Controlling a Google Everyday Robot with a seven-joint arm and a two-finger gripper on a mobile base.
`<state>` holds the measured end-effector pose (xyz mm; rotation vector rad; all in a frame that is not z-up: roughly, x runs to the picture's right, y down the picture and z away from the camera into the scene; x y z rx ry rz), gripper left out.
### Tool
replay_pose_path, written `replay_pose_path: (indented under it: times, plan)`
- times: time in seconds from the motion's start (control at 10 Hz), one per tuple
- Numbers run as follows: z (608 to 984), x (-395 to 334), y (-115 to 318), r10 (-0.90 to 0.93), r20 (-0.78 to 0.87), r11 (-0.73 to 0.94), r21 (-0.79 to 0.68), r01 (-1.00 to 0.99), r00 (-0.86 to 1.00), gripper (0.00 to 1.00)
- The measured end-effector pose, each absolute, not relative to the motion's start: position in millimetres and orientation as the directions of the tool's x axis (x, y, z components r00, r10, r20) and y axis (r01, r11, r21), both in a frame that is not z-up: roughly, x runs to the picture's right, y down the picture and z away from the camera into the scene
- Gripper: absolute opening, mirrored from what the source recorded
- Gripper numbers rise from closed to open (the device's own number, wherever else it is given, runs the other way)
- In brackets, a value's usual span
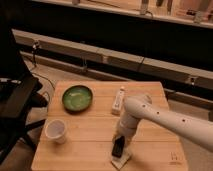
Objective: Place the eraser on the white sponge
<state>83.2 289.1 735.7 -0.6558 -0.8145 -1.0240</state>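
Note:
My gripper (119, 142) hangs from the white arm over the front middle of the wooden table (90, 145). It is just starting to open around the eraser (118, 148), a small dark block held upright. The eraser's lower end is right at the white sponge (120, 159), a flat pale pad near the table's front edge. Whether the eraser touches the sponge I cannot tell. The arm hides part of the sponge's far side.
A green bowl (77, 97) sits at the back left of the table. A white cup (55, 131) stands at the front left. A long white bar (118, 100) lies behind the gripper. A dark chair (15, 100) stands to the left of the table.

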Motion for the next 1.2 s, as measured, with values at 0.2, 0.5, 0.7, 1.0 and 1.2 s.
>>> replay_pose_path:
  times: [0.2, 0.5, 0.7, 1.0, 1.2]
  plan:
    - [735.5, 90.1, 295.9, -0.462, 0.829, 0.402, -0.122, 0.907, 0.316, 0.36]
    - [733.2, 102.7, 301.0, -0.455, 0.814, 0.422, -0.161, 0.892, 0.362, 0.68]
    - [733.4, 106.0, 301.2, -0.452, 0.809, 0.428, -0.173, 0.887, 0.376, 0.80]
    - [734.8, 105.0, 292.1, -0.455, 0.808, 0.431, -0.167, 0.887, 0.373, 0.80]
    - [735.7, 100.2, 283.8, -0.462, 0.812, 0.421, -0.154, 0.894, 0.357, 0.80]
